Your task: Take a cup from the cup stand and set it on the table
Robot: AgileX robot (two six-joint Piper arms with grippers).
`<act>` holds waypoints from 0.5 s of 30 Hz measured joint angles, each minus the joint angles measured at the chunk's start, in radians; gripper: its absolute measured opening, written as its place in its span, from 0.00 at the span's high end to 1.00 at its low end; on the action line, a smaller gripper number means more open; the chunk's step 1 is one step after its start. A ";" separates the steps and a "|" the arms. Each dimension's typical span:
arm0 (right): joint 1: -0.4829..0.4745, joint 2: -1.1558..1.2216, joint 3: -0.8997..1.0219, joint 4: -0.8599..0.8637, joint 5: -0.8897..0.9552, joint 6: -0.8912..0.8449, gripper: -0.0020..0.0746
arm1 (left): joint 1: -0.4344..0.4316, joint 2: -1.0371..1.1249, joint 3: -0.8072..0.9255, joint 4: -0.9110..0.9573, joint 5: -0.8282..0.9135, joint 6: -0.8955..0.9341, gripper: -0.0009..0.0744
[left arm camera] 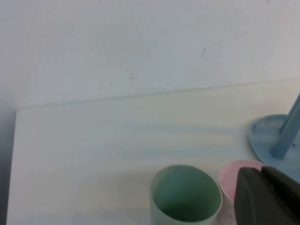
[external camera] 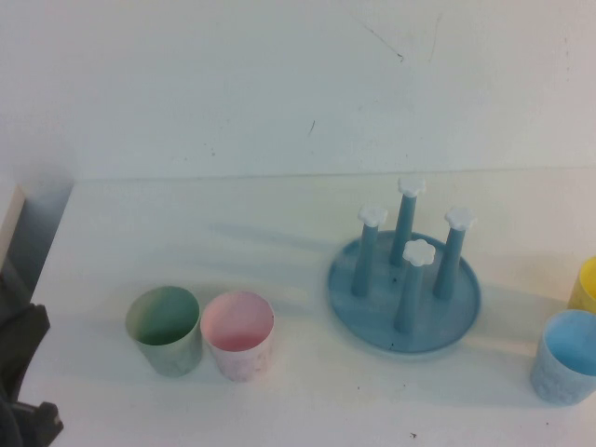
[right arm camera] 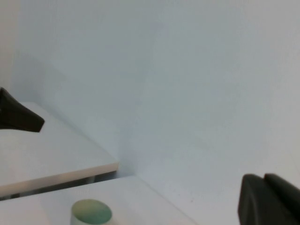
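Note:
The light blue cup (external camera: pixel 565 357) stands upright on the white table (external camera: pixel 186 233), to the right of the cup stand (external camera: pixel 372 317). The stand's four white-capped pegs are bare; its edge also shows in the left wrist view (left arm camera: pixel 265 133). My left gripper (left arm camera: pixel 260 171) is raised to the left of the green cup, its two dark fingers together, holding nothing. My left arm (external camera: pixel 23 372) is at the table's near left edge. My right gripper (right arm camera: pixel 262 177) shows only in the right wrist view, raised and facing the wall, fingers together and empty.
A green cup (external camera: pixel 166 328) and a pink cup (external camera: pixel 238 333) stand side by side at the near left. A yellow cup (external camera: pixel 587 284) sits at the right edge behind the blue one. A white wall rises behind the table.

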 joint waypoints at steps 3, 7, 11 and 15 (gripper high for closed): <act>0.000 -0.009 0.031 0.009 0.020 -0.004 0.98 | 0.000 0.000 0.029 0.002 0.026 0.000 0.99; -0.001 -0.009 0.063 0.009 0.005 -0.004 0.98 | 0.000 0.000 0.050 0.004 0.087 0.000 0.99; -0.001 -0.009 0.065 0.011 -0.029 -0.004 0.98 | 0.000 0.000 0.052 0.006 0.165 0.000 0.99; -0.001 -0.009 0.070 0.011 -0.040 -0.004 0.98 | 0.000 0.000 0.052 0.008 0.264 0.000 0.99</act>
